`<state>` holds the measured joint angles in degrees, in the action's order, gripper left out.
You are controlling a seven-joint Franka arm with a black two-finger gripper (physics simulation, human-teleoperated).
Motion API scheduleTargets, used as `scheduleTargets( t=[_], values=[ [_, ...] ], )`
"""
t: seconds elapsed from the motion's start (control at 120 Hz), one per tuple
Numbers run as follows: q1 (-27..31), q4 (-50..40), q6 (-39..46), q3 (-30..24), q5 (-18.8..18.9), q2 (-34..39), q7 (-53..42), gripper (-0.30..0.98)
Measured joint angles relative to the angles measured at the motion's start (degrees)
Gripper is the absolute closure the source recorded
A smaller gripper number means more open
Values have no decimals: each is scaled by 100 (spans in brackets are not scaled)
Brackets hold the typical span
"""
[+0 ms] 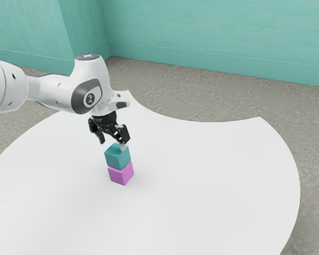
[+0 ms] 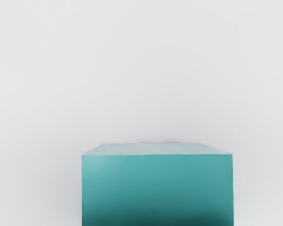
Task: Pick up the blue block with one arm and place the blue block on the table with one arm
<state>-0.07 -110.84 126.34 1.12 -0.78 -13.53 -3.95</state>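
My gripper (image 1: 112,140) is over the teal block (image 1: 117,158), which I take for the blue one; its two fingers stand apart, with nothing pinched. This block sits on the magenta block (image 1: 120,174), and that one rests on the white table (image 1: 212,175). I judge that the grasp comes next. If I descend off-centre, one finger could land on the top face and push the stack over. If I go too deep, I may grip the magenta block also, or drag it sideways.
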Motion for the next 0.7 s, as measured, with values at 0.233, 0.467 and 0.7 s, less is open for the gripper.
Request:
scheduleTargets(
  t=[0.233,0.467,0.7],
  values=[
    [-9,30,58,-6,-158,-246,-4,0],
    [-19,31,157,-7,-321,-551,-3,0],
    [-28,68,245,-15,-313,-570,-11,26]
  ],
)
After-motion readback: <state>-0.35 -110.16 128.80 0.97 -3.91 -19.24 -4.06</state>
